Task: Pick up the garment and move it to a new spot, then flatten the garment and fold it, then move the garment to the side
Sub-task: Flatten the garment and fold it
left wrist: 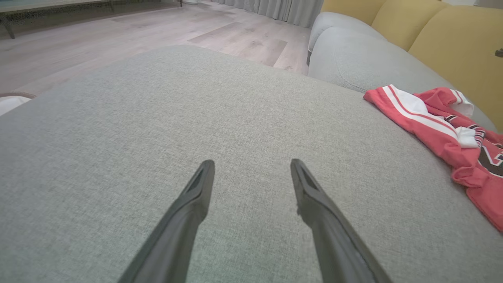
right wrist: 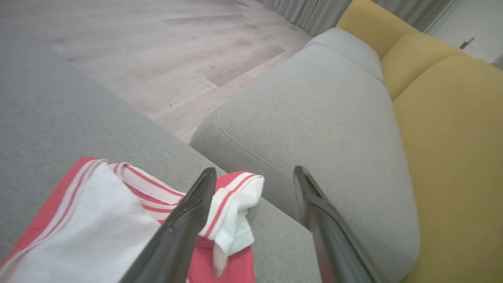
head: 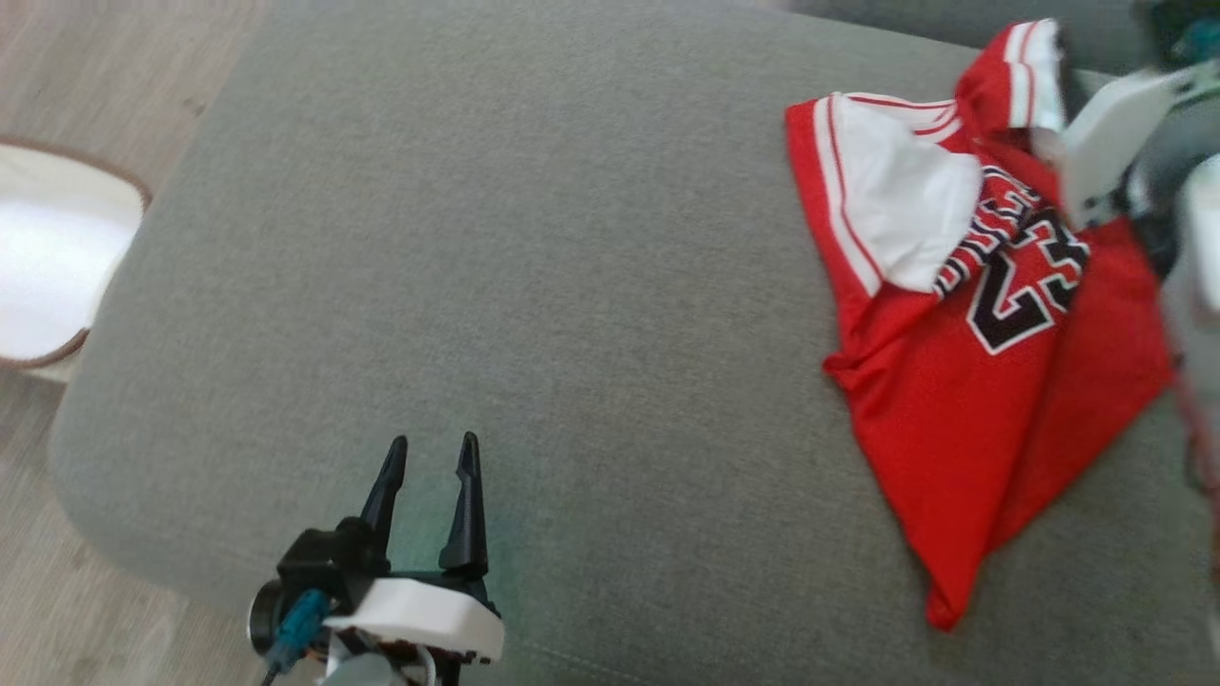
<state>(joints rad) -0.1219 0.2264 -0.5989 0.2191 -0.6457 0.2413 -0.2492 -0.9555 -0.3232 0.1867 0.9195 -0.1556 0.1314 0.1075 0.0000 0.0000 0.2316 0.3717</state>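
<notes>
Garment (head: 963,400) sits bunched up on the grey sofa cushion (head: 572,286), far right in the head view, a white-lined flap turned over the number. Left wrist view: my left jaws hang wide open over bare cushion, garment well off to the side. Right wrist view: right jaws open too, holding nothing, one finger beside the striped shoulder strap (right wrist: 235,204). Flattening's next imo, so I'd pinch two opposite edges and pull outward, not up.

Broad open stretch of grey cushion (head: 534,286) left of the red jersey (head: 953,410), yellow backrest (left wrist: 452,43) close behind it
</notes>
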